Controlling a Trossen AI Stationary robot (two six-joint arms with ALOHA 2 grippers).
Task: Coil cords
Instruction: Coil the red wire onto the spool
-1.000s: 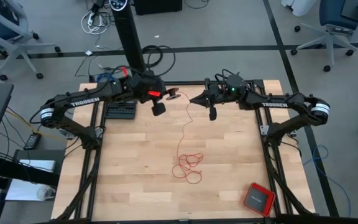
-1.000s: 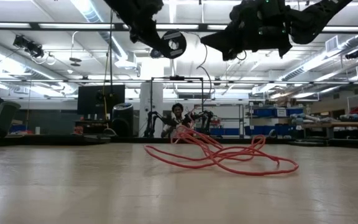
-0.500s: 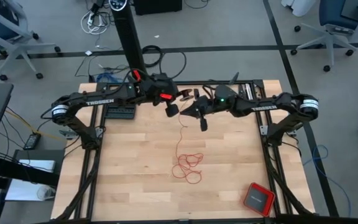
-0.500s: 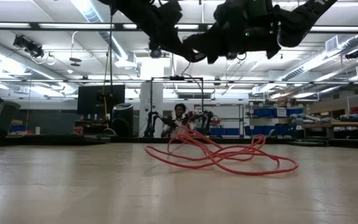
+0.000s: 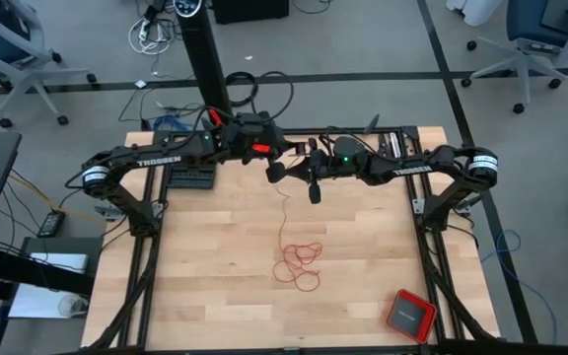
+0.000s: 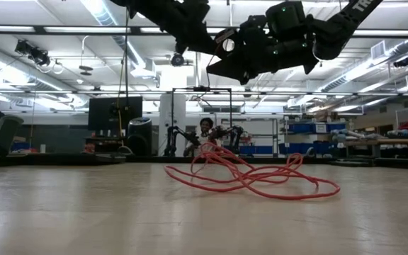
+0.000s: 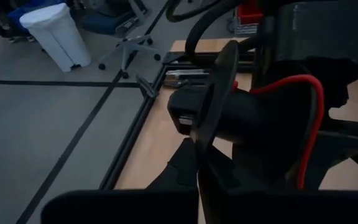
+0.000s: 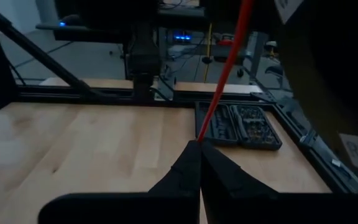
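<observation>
The thin red cord lies as a loose tangle of loops [image 5: 299,261] on the middle of the wooden table, also seen in the low view [image 6: 253,177]. One strand [image 5: 286,212] rises from it to my two grippers, which meet high over the far middle. My right gripper [image 8: 199,144] is shut on the cord. My left gripper [image 7: 199,158] is shut too, right beside the right arm's hand. A red arc of cord [image 7: 316,112] bows in front of it. My left gripper is shut with the red arc [image 7: 303,162] leading back toward its fingertips, but a thin dark disc-like edge [image 7: 219,93] and the right arm's hand hide the place of contact. My right gripper pinches the cord [image 8: 202,134] between its two fingertips, coming nearly level from the table's right. One strand climbs from the pinch toward the left arm. Below the gripper the cord hangs to the tangle on the table.
A red square box with a dark top [image 5: 410,316] sits near the front right corner. A dark tool case [image 5: 192,177] lies at the far left edge, also in the right wrist view [image 8: 238,127]. Bare wood surrounds the tangle.
Both grippers have moved toward each other over the far middle of the table and now overlap. The right one has also sunk a little. Both have stayed shut. The rising strand's top has shifted toward the left, while the tangle on the table has kept its place.
</observation>
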